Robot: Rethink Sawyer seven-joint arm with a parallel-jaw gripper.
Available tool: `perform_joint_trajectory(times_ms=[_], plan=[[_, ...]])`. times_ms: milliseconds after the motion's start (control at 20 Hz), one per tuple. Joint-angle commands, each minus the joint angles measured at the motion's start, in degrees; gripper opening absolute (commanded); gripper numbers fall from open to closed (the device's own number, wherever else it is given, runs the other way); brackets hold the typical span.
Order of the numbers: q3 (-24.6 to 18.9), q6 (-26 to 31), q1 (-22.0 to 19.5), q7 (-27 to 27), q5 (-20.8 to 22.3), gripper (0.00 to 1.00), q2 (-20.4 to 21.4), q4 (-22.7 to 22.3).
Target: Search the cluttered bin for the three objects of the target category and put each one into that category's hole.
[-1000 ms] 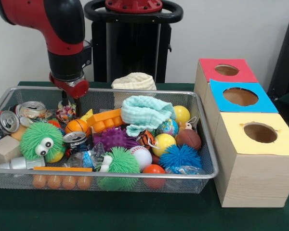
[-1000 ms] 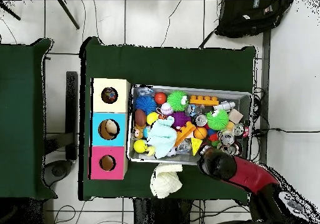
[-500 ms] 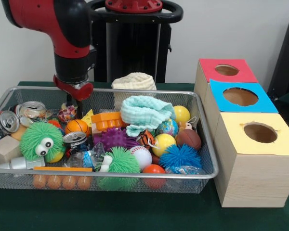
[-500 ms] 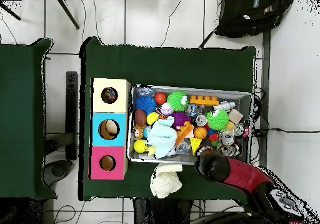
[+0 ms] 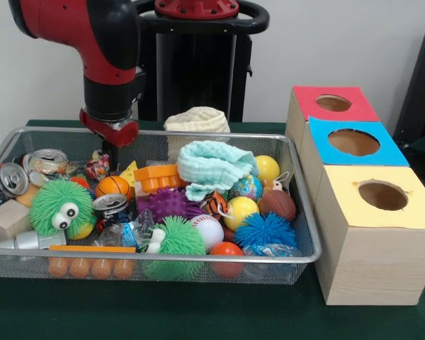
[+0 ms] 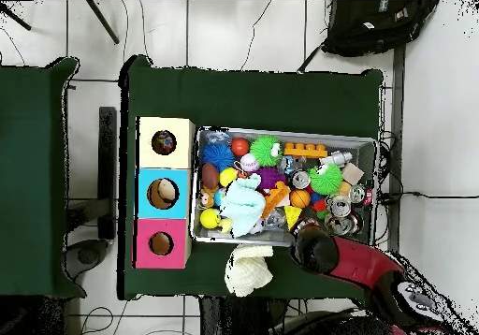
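Note:
A wire-mesh bin [image 5: 163, 259] holds several balls, crushed cans [image 5: 14, 177], spiky toys, an orange block [image 5: 154, 176] and a mint towel [image 5: 212, 166]. My gripper [image 5: 115, 159] hangs from the red arm down in the bin's back left part, just behind a small orange basketball [image 5: 114, 186] and beside a yellow wedge [image 5: 129, 170]. Its fingers are closing on a colourful wrapper. To the right stand three wooden boxes with holes: red top [image 5: 333, 103], blue top [image 5: 353, 142], yellow top [image 5: 382, 195]. In the overhead view the arm [image 6: 318, 249] covers the gripper at the bin's [image 6: 281, 131] lower edge.
A cream cloth [image 5: 196, 119] lies on the green table behind the bin, also seen as the cream cloth [image 6: 248, 268] from above. A wooden cube [image 5: 6, 218] and a green spiky toy with eyes [image 5: 60, 205] sit at the bin's left end. Something lies inside the yellow hole [image 6: 165, 142] and the blue hole [image 6: 163, 193].
The arm has shifted a little to the right along the bin's back edge and sunk slightly. The orange block in the bin has shifted a little.

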State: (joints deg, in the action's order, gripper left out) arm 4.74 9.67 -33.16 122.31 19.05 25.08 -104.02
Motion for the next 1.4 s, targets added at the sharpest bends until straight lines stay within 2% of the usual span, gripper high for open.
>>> perform_joint_trajectory(times_ms=[50, 250, 450, 600, 1050, 1400], plan=[[-1.24, 4.02, 1.52, 4.70, -1.64, 0.00, 0.21, 0.56], [-2.54, 8.54, 1.46, 3.56, -2.98, 0.00, 4.98, -0.23], [-3.87, 9.90, 1.18, 3.82, -4.14, 0.00, 7.84, 0.01], [-4.31, 8.61, 0.77, 4.46, -4.36, 0.00, 8.37, 0.42], [-4.64, 9.83, 2.77, 6.01, -8.15, 0.00, 11.18, 3.39], [-5.11, 9.81, 5.38, 7.17, -11.94, 0.00, 10.43, 5.40]])
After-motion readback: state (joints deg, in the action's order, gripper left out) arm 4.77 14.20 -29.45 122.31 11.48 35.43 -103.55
